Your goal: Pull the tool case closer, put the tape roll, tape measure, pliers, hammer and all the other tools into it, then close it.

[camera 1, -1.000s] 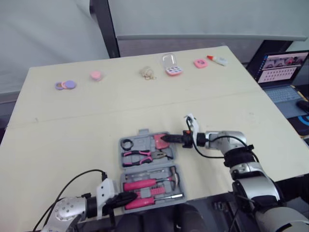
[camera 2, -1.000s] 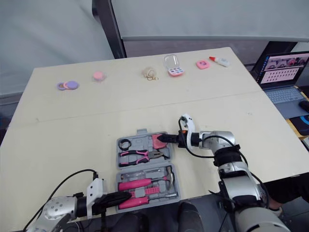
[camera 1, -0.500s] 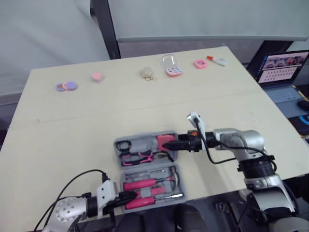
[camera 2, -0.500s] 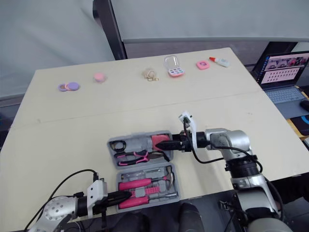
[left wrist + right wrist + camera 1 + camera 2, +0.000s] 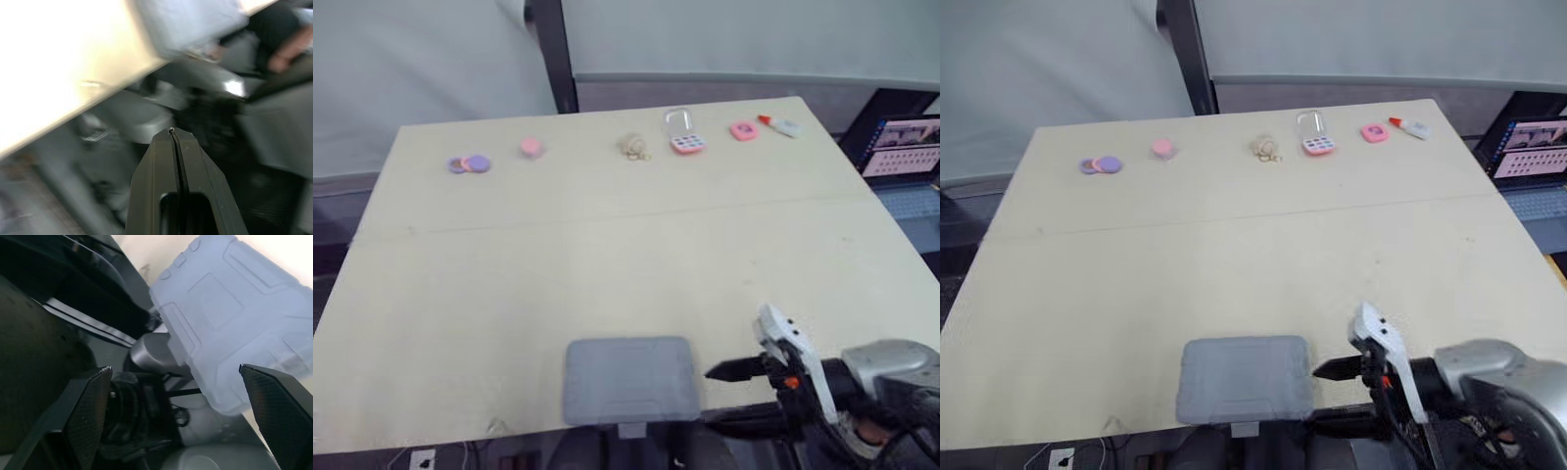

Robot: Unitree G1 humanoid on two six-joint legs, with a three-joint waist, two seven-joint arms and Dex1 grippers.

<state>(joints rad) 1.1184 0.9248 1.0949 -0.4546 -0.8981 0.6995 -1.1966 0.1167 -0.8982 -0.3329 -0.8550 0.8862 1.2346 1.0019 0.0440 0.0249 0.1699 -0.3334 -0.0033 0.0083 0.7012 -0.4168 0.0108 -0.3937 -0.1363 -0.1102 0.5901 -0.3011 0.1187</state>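
Observation:
The grey tool case lies shut at the front edge of the table, lid down, its latch tab hanging over the edge. Its contents are hidden. My right gripper hovers just right of the case at the table's front edge, open, with one finger above the other and nothing between them. In the right wrist view the case lies ahead between the spread fingers. My left gripper is shut on nothing, above table height and out past the front edge, with a corner of the case at the top of its wrist view.
Small items line the far edge: purple and pink discs, a pink round piece, a beige clump, a pink keypad toy, a pink item, a glue bottle. A laptop stands off the right side.
The case lid, half raised before, has come down and the case is shut. My right gripper moved up and over to the table's front edge beside the case. The camera view has shifted.

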